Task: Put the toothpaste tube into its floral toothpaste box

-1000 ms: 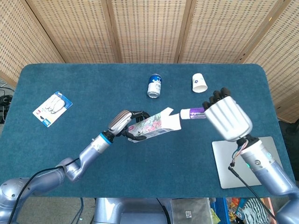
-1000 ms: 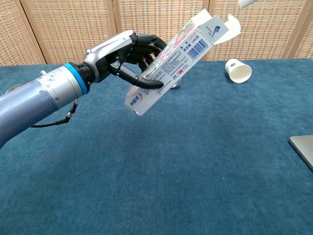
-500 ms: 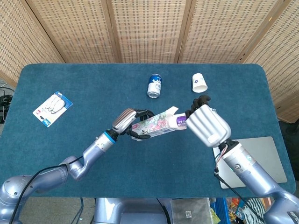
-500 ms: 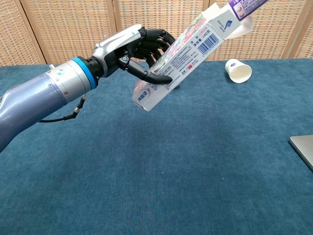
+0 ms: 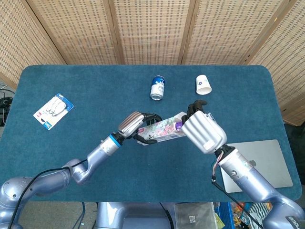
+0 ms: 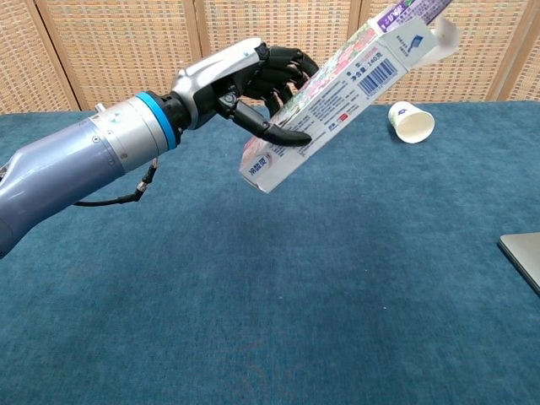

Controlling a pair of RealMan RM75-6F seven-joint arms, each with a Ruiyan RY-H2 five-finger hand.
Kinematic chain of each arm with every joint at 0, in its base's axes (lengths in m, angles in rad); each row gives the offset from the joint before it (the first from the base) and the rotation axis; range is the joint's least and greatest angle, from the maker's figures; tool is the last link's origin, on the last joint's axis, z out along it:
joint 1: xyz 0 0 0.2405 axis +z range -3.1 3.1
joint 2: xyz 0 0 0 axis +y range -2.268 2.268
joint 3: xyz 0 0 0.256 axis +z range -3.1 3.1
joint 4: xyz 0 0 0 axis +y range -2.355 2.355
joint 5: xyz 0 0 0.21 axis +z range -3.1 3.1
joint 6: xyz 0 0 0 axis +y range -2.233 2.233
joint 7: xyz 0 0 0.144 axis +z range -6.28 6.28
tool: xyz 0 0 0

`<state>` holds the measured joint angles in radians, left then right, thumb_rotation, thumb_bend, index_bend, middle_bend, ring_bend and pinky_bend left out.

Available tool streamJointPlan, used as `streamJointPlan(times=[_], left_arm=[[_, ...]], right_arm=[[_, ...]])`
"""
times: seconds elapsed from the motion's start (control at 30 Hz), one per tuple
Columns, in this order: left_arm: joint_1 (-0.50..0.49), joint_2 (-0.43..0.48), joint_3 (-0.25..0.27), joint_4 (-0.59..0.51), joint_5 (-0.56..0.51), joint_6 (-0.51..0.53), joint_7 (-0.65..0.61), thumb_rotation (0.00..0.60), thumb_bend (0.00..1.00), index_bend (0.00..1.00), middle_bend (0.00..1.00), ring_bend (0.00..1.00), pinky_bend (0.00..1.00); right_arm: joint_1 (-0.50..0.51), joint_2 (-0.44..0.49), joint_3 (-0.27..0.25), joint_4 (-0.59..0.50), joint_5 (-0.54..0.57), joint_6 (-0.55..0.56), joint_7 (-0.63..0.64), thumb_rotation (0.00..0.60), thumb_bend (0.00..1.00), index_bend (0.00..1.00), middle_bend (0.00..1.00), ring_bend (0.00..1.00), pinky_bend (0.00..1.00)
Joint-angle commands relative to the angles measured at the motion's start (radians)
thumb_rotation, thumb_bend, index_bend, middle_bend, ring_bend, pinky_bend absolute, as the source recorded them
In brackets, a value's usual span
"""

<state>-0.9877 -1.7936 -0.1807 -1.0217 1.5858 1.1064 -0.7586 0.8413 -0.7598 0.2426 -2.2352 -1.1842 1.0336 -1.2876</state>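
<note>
My left hand (image 5: 134,125) (image 6: 253,84) grips the floral toothpaste box (image 5: 163,131) (image 6: 337,101) and holds it above the table, tilted, with its open end up and toward my right. The purple and white toothpaste tube (image 6: 419,10) (image 5: 179,125) enters that open end, and only its tail shows at the top edge of the chest view. My right hand (image 5: 202,131) holds the tube at the box mouth. In the head view this hand covers most of the tube.
A blue can (image 5: 157,88) stands and a white paper cup (image 5: 203,85) (image 6: 411,121) lies on its side at the back of the blue table (image 5: 86,86). A blister pack (image 5: 53,110) lies at the far left. A grey laptop (image 5: 259,164) sits at the right front.
My right hand has moved left toward the box and pushed the tube from outside into its open end. My left hand shifted the box slightly to the right and up.
</note>
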Motion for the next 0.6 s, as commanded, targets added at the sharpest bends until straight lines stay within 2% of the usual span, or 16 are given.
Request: streamJointPlan(times=[0.03,0.13,0.17,0.2,0.23,0.27,0.3,0.37,0.47,0.6], left_arm=[[-0.004,0.0,-0.003,-0.009,-0.006,-0.002,0.01,0.6,0.21,0.56,0.55,0.5,0.51],[-0.007,-0.001,-0.008,-0.019,-0.011,-0.001,0.017,0.6,0.21,0.56,0.55,0.5,0.51],[-0.008,-0.002,-0.009,-0.023,-0.013,-0.001,0.019,0.6,0.21,0.56,0.55,0.5,0.51],[-0.009,-0.003,-0.011,-0.026,-0.014,0.001,0.019,0.6,0.21,0.56,0.55,0.5,0.51],[-0.01,-0.005,-0.013,-0.027,-0.016,0.003,0.019,0.6,0.21,0.56,0.55,0.5,0.51],[-0.011,-0.007,-0.014,-0.028,-0.017,0.005,0.02,0.6,0.21,0.56,0.55,0.5,0.51],[-0.012,-0.009,-0.016,-0.029,-0.019,0.006,0.018,0.6,0.21,0.56,0.55,0.5,0.51],[-0.013,-0.013,-0.018,-0.028,-0.022,0.008,0.014,0.6,0.21,0.56,0.55,0.5,0.51],[-0.017,-0.026,-0.03,-0.023,-0.036,0.007,-0.011,0.6,0.21,0.56,0.55,0.5,0.51],[-0.018,-0.032,-0.035,-0.017,-0.039,0.017,-0.026,0.6,0.21,0.56,0.55,0.5,0.51]], right_arm=[[0.014,-0.011,-0.009,-0.003,0.015,0.002,-0.026,0.6,0.63,0.59,0.62,0.46,0.44],[0.024,-0.022,-0.017,-0.002,0.022,0.005,-0.049,0.6,0.62,0.58,0.58,0.46,0.44],[0.027,-0.025,-0.02,-0.001,0.021,0.007,-0.056,0.6,0.53,0.5,0.5,0.44,0.44],[0.029,-0.029,-0.023,-0.001,0.019,0.008,-0.061,0.6,0.34,0.34,0.35,0.36,0.38],[0.03,-0.031,-0.026,-0.002,0.016,0.011,-0.065,0.6,0.22,0.22,0.24,0.26,0.31],[0.029,-0.032,-0.028,-0.003,0.009,0.017,-0.068,0.6,0.05,0.07,0.09,0.13,0.17],[0.026,-0.033,-0.03,-0.002,-0.001,0.028,-0.069,0.6,0.0,0.0,0.01,0.03,0.06],[0.017,-0.033,-0.029,-0.004,-0.027,0.059,-0.079,0.6,0.0,0.0,0.0,0.0,0.0],[-0.008,-0.037,-0.015,0.0,-0.125,0.13,-0.041,0.6,0.0,0.0,0.0,0.0,0.0],[-0.036,-0.017,-0.007,0.01,-0.178,0.174,-0.002,0.6,0.0,0.0,0.0,0.0,0.0]])
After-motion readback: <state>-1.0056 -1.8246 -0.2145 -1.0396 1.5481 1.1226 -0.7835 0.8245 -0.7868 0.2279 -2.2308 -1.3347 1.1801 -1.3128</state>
